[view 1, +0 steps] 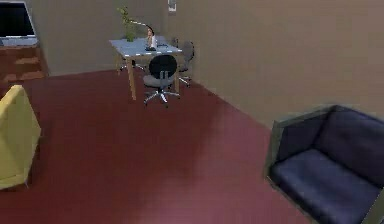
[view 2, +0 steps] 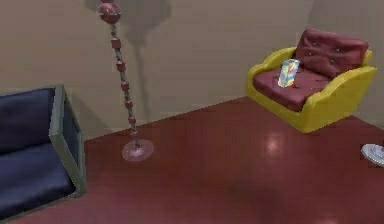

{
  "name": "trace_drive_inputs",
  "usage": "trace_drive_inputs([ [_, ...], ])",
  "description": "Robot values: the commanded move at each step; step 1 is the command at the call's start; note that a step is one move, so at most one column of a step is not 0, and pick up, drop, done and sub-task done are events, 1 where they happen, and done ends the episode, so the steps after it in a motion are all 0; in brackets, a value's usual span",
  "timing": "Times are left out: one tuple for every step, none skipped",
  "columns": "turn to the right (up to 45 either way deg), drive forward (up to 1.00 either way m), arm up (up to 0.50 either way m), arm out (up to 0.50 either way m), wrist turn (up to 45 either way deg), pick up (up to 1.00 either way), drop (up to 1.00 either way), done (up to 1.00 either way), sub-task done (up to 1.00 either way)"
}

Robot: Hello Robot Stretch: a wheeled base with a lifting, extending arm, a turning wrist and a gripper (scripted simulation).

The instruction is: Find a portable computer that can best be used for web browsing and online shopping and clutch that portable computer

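At far wall: pale rectangular tabletop (view 1: 125, 47), items unclear.
Progress: searching; computer not yet identified.
Claw: cannot tell.

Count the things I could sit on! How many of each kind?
Armchairs: 3, the dark blue armchair, the plain yellow armchair, the yellow armchair with red cushions
Office chairs: 3, the near office chair, the right office chair, the far left office chair, all by the desk
Total: 6
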Motion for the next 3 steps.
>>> trace_drive_inputs([
  [0.0,1.00,0.00,0.00,0.0,0.00,0.00,0.00,0.00],
  [3.0,0.00,0.00,0.00,0.0,0.00,0.00,0.00,0.00],
  [0.0,1.00,0.00,0.00,0.0,0.00,0.00,0.00,0.00],
])
